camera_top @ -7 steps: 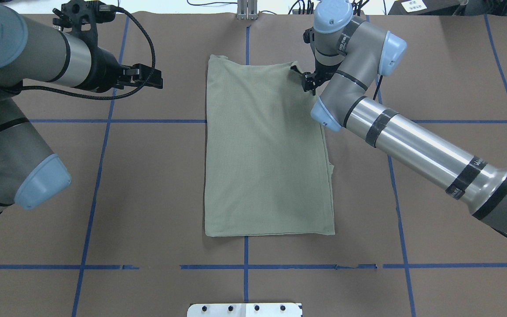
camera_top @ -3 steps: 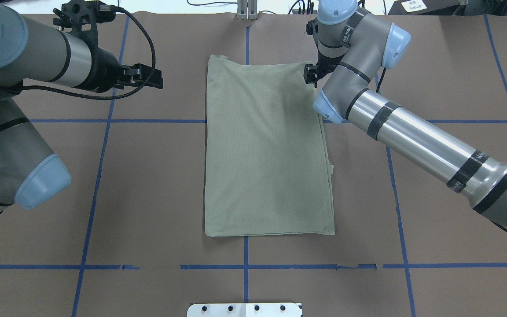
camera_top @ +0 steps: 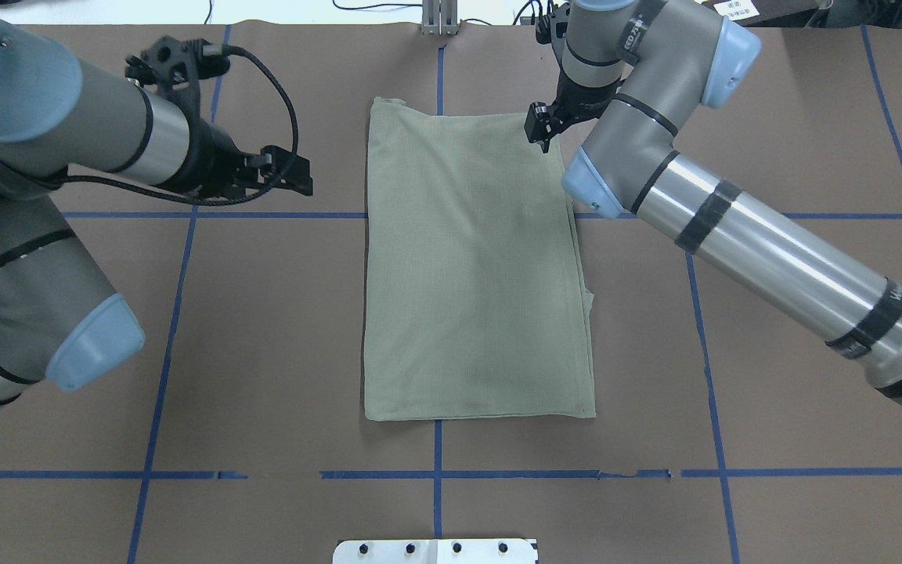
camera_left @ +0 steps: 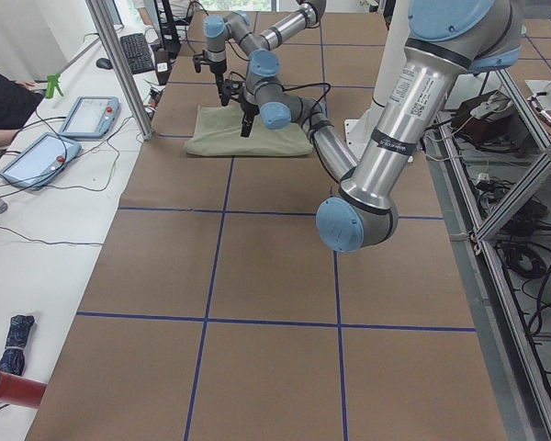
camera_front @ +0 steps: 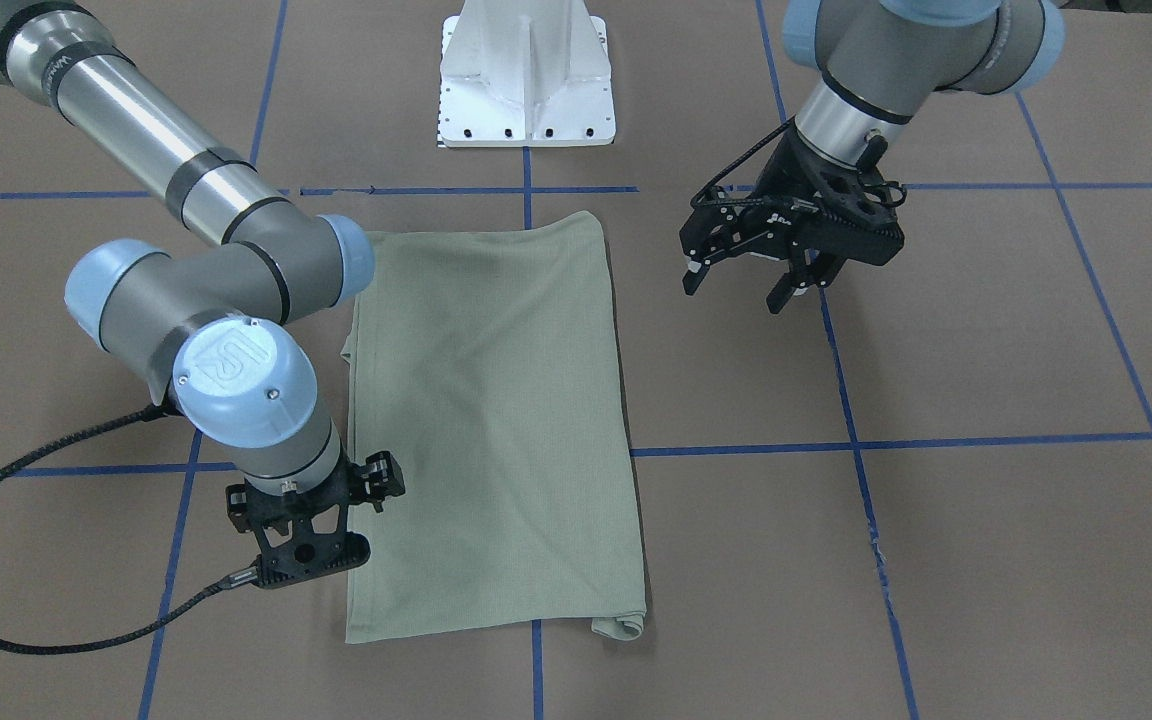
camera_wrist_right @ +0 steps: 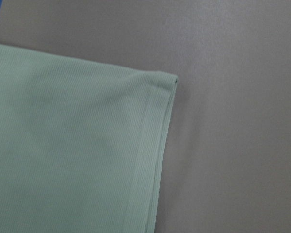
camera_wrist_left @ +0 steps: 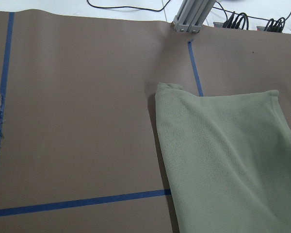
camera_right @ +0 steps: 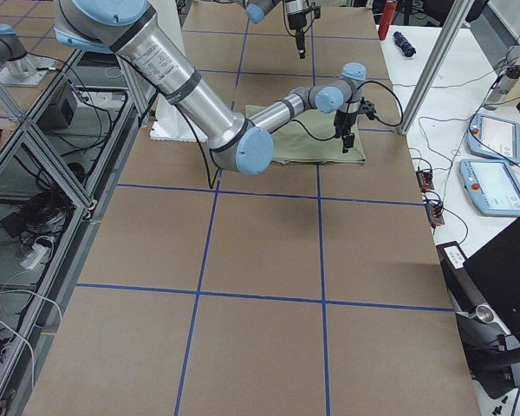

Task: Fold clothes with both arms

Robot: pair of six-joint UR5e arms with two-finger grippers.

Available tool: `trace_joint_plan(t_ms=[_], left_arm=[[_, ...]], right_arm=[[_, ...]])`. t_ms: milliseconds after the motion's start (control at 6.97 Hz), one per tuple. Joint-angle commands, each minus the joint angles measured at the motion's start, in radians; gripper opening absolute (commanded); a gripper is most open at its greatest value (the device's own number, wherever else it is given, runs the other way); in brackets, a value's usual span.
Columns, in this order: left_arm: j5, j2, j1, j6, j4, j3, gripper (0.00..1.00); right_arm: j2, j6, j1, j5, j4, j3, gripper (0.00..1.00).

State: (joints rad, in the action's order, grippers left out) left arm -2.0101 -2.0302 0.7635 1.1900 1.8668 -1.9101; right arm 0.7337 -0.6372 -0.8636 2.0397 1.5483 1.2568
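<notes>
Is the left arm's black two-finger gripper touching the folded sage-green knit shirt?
Apart. The front-facing view shows the black left gripper open beside the sage-green shirt, with bare brown table between them; the overhead view shows the same gap.

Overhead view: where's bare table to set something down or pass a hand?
Bare table lies between the shirt and the left arm, and along the near strip before the white base plate. Crowded: the shirt's far-right corner under the right gripper; the left gripper hovers far-left.
</notes>
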Motion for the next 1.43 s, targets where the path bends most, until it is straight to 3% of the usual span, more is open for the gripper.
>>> trace_joint_plan(t_ms=[0, 143, 287, 717, 1147, 1291], left_arm=[[-0.007, -0.001, -0.135, 0.232, 0.015, 0.002, 1.00], [0.032, 0.001, -0.204, 0.363, 0.040, 0.000, 1.00], [0.121, -0.001, -0.286, 0.461, 0.040, 0.012, 1.00], [0.253, -0.031, -0.412, 0.664, 0.035, 0.103, 1.00], [0.293, -0.035, -0.463, 0.674, 0.031, 0.143, 0.99], [0.295, -0.038, -0.463, 0.677, 0.031, 0.144, 0.93]], right_arm=[[0.221, -0.071, 0.035, 0.016, 0.102, 0.377, 1.00], [0.315, -0.131, 0.053, 0.016, 0.108, 0.515, 1.00], [0.357, -0.180, 0.061, 0.060, 0.105, 0.567, 1.00], [0.377, -0.288, 0.090, 0.076, 0.095, 0.607, 1.00], [0.377, -0.295, 0.097, 0.071, 0.095, 0.604, 1.00], [0.375, -0.311, 0.103, 0.071, 0.095, 0.604, 1.00]])
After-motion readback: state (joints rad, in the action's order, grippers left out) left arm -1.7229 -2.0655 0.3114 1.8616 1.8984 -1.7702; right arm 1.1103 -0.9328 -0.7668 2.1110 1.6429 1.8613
